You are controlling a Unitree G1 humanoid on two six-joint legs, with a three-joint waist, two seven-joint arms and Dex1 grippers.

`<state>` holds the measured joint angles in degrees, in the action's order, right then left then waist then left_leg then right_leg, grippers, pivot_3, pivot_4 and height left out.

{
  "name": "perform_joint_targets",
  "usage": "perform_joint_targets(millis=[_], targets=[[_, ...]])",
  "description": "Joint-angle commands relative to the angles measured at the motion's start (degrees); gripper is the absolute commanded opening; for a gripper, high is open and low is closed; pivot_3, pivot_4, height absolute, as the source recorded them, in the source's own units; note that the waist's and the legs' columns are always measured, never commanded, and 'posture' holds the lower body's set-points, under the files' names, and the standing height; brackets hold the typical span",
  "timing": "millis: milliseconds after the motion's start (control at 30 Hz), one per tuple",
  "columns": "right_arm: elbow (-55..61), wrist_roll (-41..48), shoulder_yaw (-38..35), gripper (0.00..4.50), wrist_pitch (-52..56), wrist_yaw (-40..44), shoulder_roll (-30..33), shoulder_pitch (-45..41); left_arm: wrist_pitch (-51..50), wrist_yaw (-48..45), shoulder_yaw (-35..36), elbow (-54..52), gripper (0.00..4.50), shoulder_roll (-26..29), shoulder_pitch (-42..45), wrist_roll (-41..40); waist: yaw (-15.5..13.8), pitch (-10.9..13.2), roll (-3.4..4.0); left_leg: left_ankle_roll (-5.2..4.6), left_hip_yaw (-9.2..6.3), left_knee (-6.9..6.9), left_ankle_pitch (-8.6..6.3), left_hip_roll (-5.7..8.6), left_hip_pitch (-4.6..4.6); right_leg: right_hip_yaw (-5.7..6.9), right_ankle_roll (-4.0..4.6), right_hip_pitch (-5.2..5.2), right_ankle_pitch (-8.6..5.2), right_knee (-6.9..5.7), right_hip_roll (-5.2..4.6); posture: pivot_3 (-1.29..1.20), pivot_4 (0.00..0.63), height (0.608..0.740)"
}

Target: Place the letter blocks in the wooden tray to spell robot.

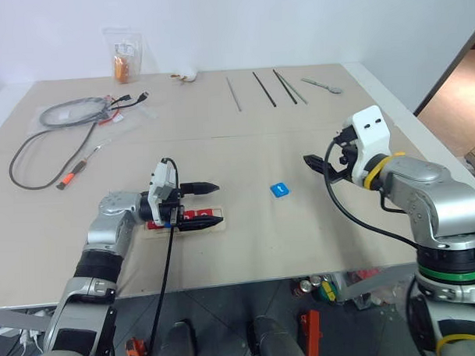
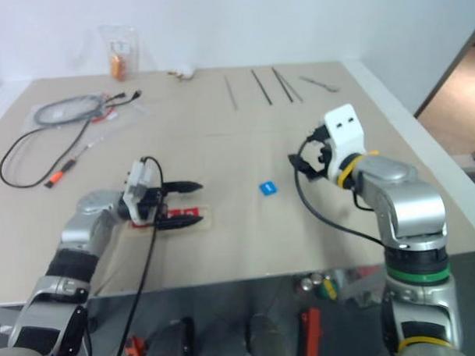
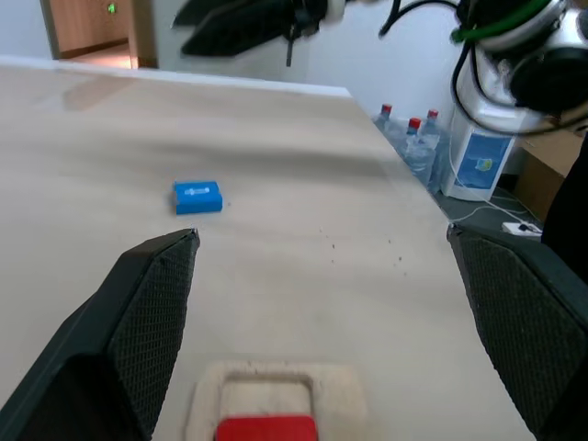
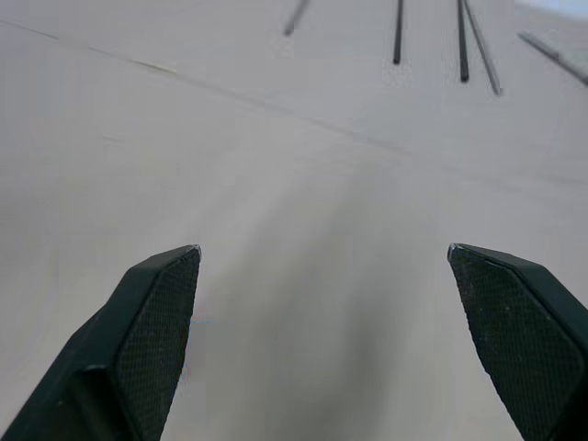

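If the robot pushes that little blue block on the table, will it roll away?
Probably not. The blue block looks flat and square and lies flat, so it would likely slide on the smooth table. It looks small and thin, so probably light.

The left end effector (image 1: 209,204) hides much of the wooden tray (image 1: 220,226); white letters on its red blocks (image 1: 193,215) are too small to read.

Beige table (image 1: 302,238), white wall (image 1: 294,20)
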<state>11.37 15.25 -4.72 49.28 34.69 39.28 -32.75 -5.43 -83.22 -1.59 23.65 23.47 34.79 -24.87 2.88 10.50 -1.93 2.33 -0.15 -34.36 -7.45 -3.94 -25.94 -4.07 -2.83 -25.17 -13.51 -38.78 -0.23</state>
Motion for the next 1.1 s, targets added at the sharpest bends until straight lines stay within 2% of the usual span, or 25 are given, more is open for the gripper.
perform_joint_targets(millis=[33,133,267,400,633,900,1100], targets=[[-5.36,-0.55,3.95,4.44,-17.26,12.66,2.44,2.83,-0.95,1.35,2.19,-4.96,4.50,1.92,-1.63,-1.51,0.04,0.00,0.00,-0.04,0.00,0.00,-0.02,0.00,0.02,0.00,-0.01,0.01,-0.01,0.00,0.00,0.00,0.150,0.740],[-16.09,-0.43,6.01,4.44,-24.06,20.07,2.48,0.00,-2.27,3.13,3.25,-7.96,4.50,2.98,-2.76,-2.31,0.21,0.01,0.01,-0.08,0.01,-0.03,-0.05,0.00,0.04,-0.03,-0.02,0.00,0.01,-0.01,0.02,0.00,0.150,0.740],[-29.39,-3.52,9.56,4.44,-32.94,24.61,0.08,-5.62,-1.52,4.45,3.54,-11.47,4.50,4.41,-4.65,-1.68,0.36,0.03,0.05,-0.07,0.05,-0.17,-0.04,0.02,0.04,-0.07,0.10,0.04,0.03,-0.01,-0.02,0.00,0.150,0.740],[-37.94,-4.57,10.57,4.44,-37.66,26.98,-2.97,-10.10,-1.22,5.68,4.26,-13.53,4.50,5.69,-6.24,-2.05,0.22,0.03,0.04,-0.04,0.05,-0.18,-0.01,0.03,0.17,-0.08,0.17,0.15,0.07,0.02,-0.01,0.00,0.150,0.740],[-42.21,-6.09,12.31,4.44,-42.25,31.91,-4.51,-10.38,-2.30,8.58,6.15,-16.18,4.50,7.09,-7.54,-3.41,-0.16,0.03,0.05,-0.02,0.05,-0.12,-0.02,0.03,0.16,-0.08,-0.09,0.14,0.09,0.02,-0.02,0.00,0.150,0.740],[-48.32,-7.28,12.00,4.44,-45.75,31.44,-5.90,-10.88,-3.73,9.57,7.01,-17.66,4.50,8.97,-8.09,-4.59,-0.14,0.03,0.05,-0.02,0.05,-0.12,-0.02,0.03,0.19,-0.07,0.01,0.15,0.09,0.00,-0.01,0.00,0.150,0.740],[-53.08,-7.93,12.19,4.44,-46.64,29.33,-9.32,-13.02,-4.25,10.12,7.85,-17.28,4.50,9.98,-7.27,-5.14,-0.06,0.03,0.05,-0.02,0.05,-0.12,-0.01,0.02,0.32,-0.08,0.12,0.24,0.06,-0.02,0.00,0.00,0.150,0.740]])
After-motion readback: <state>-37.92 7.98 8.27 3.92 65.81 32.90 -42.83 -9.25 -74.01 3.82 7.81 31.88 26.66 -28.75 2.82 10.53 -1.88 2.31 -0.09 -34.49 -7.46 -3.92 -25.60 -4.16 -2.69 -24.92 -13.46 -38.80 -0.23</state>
